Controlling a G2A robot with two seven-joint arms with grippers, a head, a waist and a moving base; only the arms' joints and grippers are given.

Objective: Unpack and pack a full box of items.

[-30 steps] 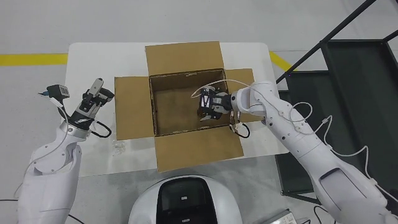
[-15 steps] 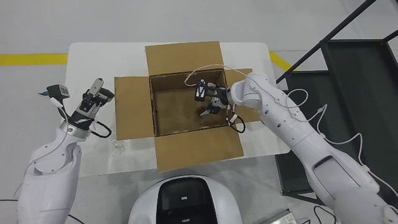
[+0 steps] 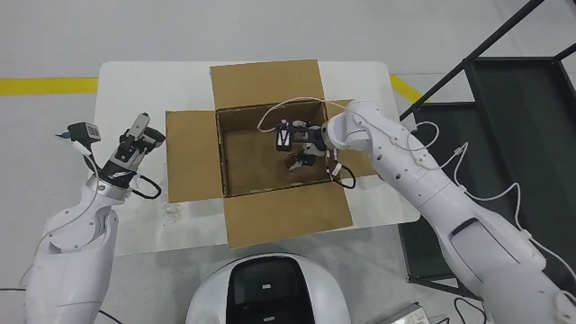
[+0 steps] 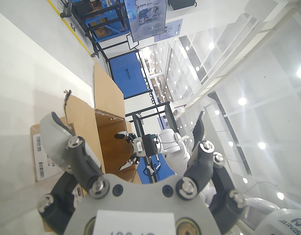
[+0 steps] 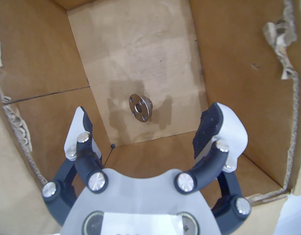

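Right gripper (image 3: 288, 147) sits inside the open brown cardboard box (image 3: 270, 85), high in its mouth. In the right wrist view I see its fingers spread wide with nothing between them: released (image 5: 145, 119). Directly below, on the box floor, lies a small round silver metal flange (image 5: 140, 108) with a centre bore and several smaller holes. It is tilted on its hub, near the middle of the floor and apart from every wall.

All four box flaps are folded outward on the white table (image 3: 144, 90). Left gripper (image 3: 142, 130) hangs above the table just beside the left flap, outside the box. Its fingers are parted and empty (image 4: 126, 123).
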